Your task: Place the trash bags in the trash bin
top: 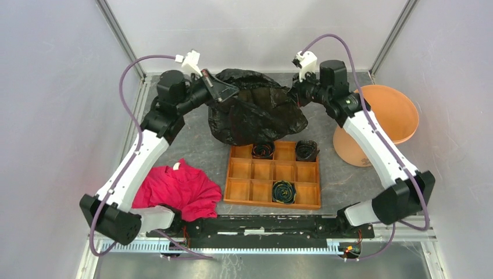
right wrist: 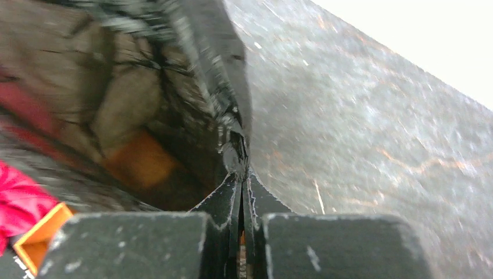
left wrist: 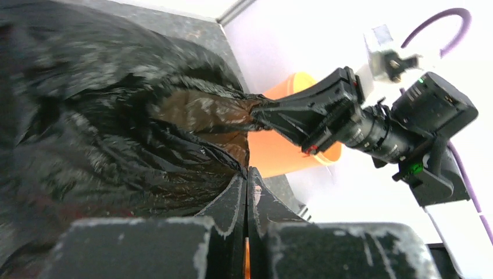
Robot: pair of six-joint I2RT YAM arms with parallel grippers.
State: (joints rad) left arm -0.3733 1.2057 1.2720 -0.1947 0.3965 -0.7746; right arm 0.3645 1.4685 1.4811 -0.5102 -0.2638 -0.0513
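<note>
Film edges sit pinched in both: left gripper (left wrist: 246, 189) and right gripper (right wrist: 241, 177) are each closed on the trash bags (top: 256, 113), which span left to right between them at the far middle of the table (top: 325, 125); the trash bin (top: 401, 110) stands further right, just beside the right arm (top: 372, 139), the nearer one.

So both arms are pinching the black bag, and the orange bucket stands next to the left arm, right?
No. The top view shows the orange bucket beside the right arm, not the left. Both arms do pinch the black bag.
</note>
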